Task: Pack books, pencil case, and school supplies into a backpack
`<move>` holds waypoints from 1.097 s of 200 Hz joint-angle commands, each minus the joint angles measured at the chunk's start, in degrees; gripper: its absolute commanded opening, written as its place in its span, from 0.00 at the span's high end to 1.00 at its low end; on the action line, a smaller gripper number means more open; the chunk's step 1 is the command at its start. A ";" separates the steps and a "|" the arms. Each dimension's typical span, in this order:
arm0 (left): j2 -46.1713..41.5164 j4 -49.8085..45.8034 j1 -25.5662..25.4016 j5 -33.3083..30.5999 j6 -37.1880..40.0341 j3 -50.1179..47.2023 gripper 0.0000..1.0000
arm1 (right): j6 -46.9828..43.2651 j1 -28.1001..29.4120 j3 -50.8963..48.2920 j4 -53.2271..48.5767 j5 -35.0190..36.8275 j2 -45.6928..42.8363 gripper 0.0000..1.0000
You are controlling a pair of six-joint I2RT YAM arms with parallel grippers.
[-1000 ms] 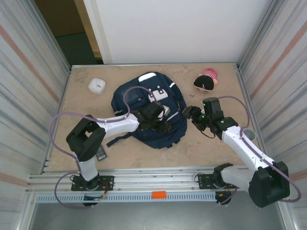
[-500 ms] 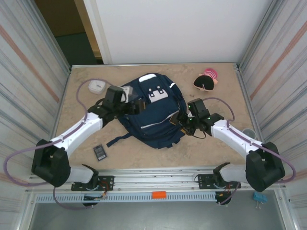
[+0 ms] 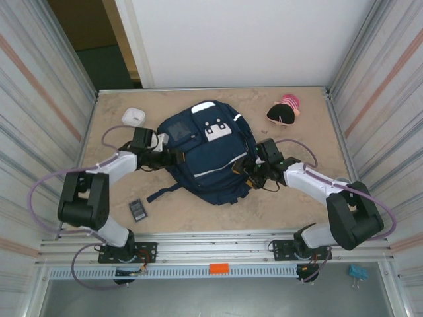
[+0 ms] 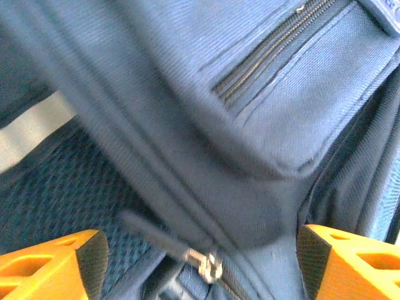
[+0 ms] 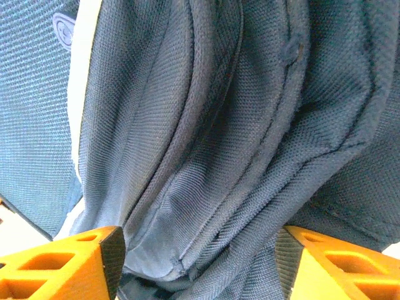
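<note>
Nearest, a flat black rectangle [image 3: 137, 210] lies on the bench [image 3: 277, 211], apart from the backpack [image 3: 205, 148]. The navy backpack lies in the middle; what it holds is hidden. The left gripper [image 3: 174, 157] stands wide open at its left side, around a zipper pull [image 4: 209, 265]. The right gripper [image 3: 246, 168] has a thick fabric fold between spread fingers; whether it pinches, I cannot tell. Farther back lie a white box [image 3: 134, 117] and a pink toy [image 3: 284, 111].

Navy backpack [image 3: 198, 165], white patches, seemingly pale stripes
</note>
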 commanded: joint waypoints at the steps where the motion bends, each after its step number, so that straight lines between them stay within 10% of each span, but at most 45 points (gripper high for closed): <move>1: 3.03 1.35 1.07 7.08 6.74 2.29 0.19 | -1.56 -2.82 -1.14 2.47 -2.72 1.11 0.40; 73: 0.41 8.84 1.06 17.70 8.44 -1.82 0.35 | -4.06 -6.66 -0.10 2.95 -5.63 1.83 0.71; 219: -4.96 -1.60 -0.97 11.94 17.24 -1.42 0.51 | -2.05 -8.67 4.15 9.85 -9.37 1.61 0.90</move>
